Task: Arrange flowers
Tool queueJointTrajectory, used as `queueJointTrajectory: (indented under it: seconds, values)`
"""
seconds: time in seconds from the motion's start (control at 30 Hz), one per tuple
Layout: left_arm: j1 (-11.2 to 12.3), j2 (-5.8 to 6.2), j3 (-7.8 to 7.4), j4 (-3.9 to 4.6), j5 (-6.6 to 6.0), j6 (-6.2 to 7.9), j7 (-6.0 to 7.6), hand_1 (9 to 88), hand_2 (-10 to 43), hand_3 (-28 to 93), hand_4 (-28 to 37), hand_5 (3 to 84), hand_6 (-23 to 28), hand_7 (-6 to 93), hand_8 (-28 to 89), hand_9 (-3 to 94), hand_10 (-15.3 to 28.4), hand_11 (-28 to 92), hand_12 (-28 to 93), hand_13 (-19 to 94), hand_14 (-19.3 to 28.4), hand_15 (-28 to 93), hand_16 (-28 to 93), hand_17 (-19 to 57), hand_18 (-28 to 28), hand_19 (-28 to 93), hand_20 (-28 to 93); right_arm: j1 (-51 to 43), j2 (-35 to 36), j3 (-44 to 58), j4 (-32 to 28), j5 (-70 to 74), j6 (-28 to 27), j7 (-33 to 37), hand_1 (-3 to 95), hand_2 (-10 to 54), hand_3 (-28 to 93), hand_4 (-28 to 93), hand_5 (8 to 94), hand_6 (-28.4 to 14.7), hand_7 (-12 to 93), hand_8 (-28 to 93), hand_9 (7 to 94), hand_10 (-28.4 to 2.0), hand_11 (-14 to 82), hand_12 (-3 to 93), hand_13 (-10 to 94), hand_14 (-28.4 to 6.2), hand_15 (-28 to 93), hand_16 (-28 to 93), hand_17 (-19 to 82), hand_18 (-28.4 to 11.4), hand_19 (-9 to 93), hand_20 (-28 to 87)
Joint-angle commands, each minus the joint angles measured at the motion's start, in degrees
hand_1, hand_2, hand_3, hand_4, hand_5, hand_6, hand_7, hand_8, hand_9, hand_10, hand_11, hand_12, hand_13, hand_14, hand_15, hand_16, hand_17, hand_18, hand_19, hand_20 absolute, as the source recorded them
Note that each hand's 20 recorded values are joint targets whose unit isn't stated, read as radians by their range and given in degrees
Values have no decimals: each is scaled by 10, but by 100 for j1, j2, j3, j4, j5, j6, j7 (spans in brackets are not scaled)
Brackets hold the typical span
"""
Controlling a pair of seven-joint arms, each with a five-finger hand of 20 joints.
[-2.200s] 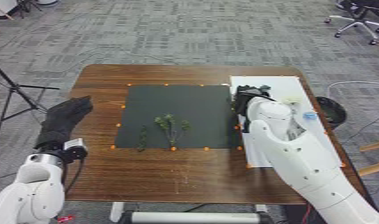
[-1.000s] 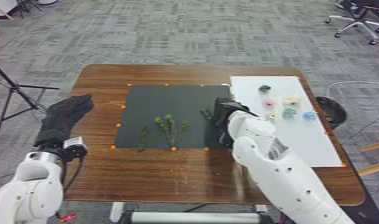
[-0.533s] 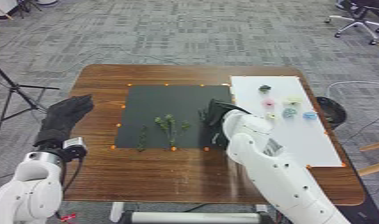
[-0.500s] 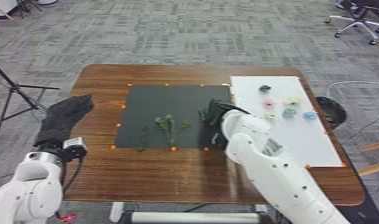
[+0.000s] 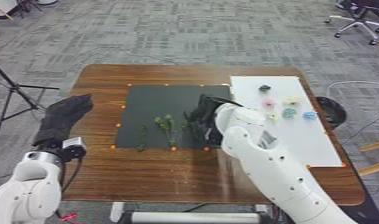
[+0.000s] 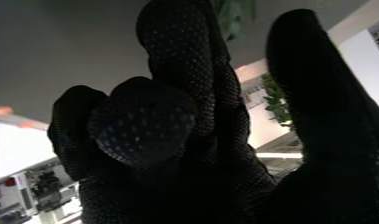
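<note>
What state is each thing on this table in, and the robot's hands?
Dark mat: spread flat
White sheet: spread flat
Leafy stem: lying on the mat
Pink flower: loose on the sheet
Blue flower: loose, too
Left hand: open
Right hand: over the mat

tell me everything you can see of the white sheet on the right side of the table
The long rectangular white sheet lies flat on the brown wooden table, beside the dark grey mat, with small orange marks along its edges. It looks smooth and matte. On its far half lie small flower heads: dark green, pink, pale yellow, teal, blue and a small yellow one. The white right arm hides part of its near left side.
</note>
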Motion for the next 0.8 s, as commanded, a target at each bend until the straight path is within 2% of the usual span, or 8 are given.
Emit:
queueJointTrajectory:
  seconds: [0.03,0.1,0.2,0.27,0.37,0.4,0.47,0.8]
  values:
    - [69,5,-57,-61,-22,-34,-61,281,42,646,-199,474,57,179,-68,422,144,211,123,332,182,166,40,28,145,126,170,175,84,190,-267,46,-342,-34,326,-95,562,18,783,-54,280,-27,923,-117,321,247,926,-38,541,382,619,-173,932,617]
    - [81,-6,-70,-67,-11,-31,-61,281,42,645,-199,474,57,178,-68,422,144,211,124,332,182,166,40,27,145,126,170,173,135,189,-331,71,-233,-152,324,-95,559,17,783,-54,278,-26,923,-117,321,247,926,-39,541,382,617,-173,932,616]
    - [55,-10,-52,-51,-18,-33,-77,281,42,646,-198,474,57,179,-68,421,144,210,124,332,183,166,39,27,145,127,170,116,186,300,-291,220,31,-820,319,-88,553,11,766,-55,266,-25,905,-124,313,248,908,-47,538,383,591,-182,932,610]
    - [34,-14,-34,-38,-12,-55,-77,282,42,645,-198,474,57,179,-68,421,144,210,123,332,183,166,39,27,146,127,170,27,201,447,-141,631,332,-1555,299,-38,561,-6,732,-58,239,-21,866,-143,282,251,873,-56,521,379,543,-191,926,582]
    - [0,-28,-3,-26,-11,-79,-71,283,42,644,-198,474,58,178,-69,421,144,211,123,332,183,166,39,27,145,127,170,-98,264,401,-35,617,874,-2150,283,20,570,-22,669,-53,217,-18,796,-160,209,236,810,-92,489,364,468,-200,878,552]
    - [15,-38,-13,-38,-1,-84,-65,283,42,644,-198,474,58,177,-68,421,144,211,123,332,183,165,38,27,145,127,170,-102,294,338,-47,600,966,-2137,276,34,581,-27,650,-51,212,-20,773,-164,181,227,790,-104,478,358,447,-201,858,548]
    - [13,-34,-14,-32,-2,-90,-71,282,42,644,-197,473,58,176,-68,421,144,210,123,331,183,166,39,27,145,127,170,-169,368,315,2,518,1080,-2501,263,55,603,-33,626,-46,209,-22,740,-161,149,216,777,-111,471,356,431,-207,843,552]
    - [21,-80,-17,-6,-10,-114,-89,282,42,645,-198,472,58,176,-67,420,144,210,123,332,181,165,39,27,145,127,170,-495,440,511,134,200,331,-2524,210,92,632,-44,552,-45,175,-27,661,-151,85,173,774,-120,481,353,426,-217,839,562]
